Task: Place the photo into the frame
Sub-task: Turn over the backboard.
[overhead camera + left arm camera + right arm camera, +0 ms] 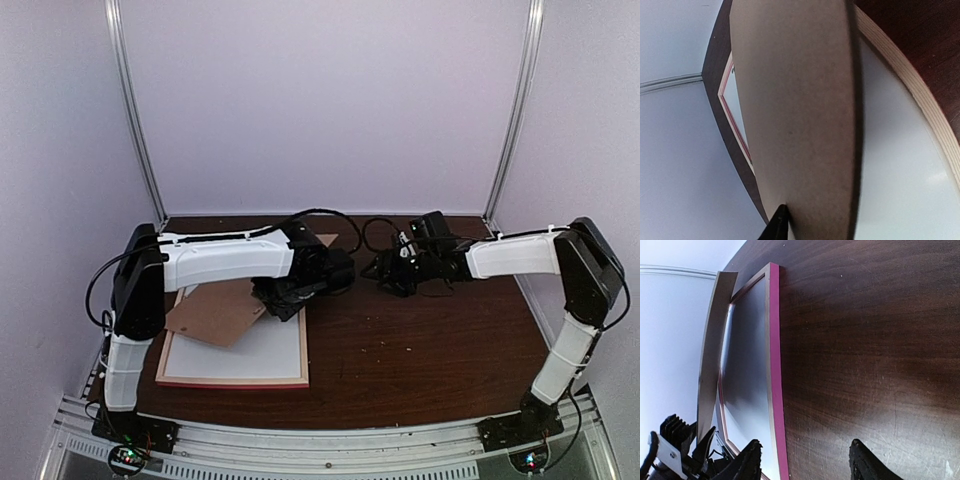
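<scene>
The frame (232,382) lies flat at the table's left, pale wood edges around a white inside; its pink side (773,365) shows in the right wrist view. A plain brown backing board (215,312) leans tilted across its upper left part. My left gripper (283,298) is at the board's right edge. In its wrist view the board (795,100) fills the middle, with one black fingertip (780,221) against it and the other hidden. My right gripper (385,270) hovers open over bare table right of the frame, fingers (751,460) wide apart. The photo is out of view.
A tan corner of something flat (326,240) shows behind the left arm near the back. Dark wood table (420,350) stretches right of the frame. White booth walls and metal posts (135,120) close in the back and sides.
</scene>
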Controlling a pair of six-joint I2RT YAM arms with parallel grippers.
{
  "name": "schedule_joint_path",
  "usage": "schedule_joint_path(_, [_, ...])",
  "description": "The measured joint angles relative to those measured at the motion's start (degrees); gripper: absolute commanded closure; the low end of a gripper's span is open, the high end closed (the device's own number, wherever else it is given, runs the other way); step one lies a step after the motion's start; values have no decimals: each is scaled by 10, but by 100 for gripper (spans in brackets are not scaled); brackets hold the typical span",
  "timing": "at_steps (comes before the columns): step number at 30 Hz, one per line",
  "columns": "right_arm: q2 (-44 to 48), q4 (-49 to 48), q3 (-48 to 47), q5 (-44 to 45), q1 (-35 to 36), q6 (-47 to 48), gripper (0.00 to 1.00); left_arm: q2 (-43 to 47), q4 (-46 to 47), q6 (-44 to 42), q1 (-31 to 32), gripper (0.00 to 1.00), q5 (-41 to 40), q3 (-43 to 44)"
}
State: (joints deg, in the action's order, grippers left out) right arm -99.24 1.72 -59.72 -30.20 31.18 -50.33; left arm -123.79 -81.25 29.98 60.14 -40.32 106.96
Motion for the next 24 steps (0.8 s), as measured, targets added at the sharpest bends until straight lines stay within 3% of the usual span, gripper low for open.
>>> schedule_joint_path(12, [-127,-187,-10,-28,0,-145,39,-1,49,7,3,64,19,-31])
schedule_joint_path(19, [-141,-220,-37,-33,2,-171,39,10,99,-4,4,45,69,-64])
schedule_joint_path(24, [-144,-234,-42,-33,5,-174,39,50,149,-20,4,30,158,-106])
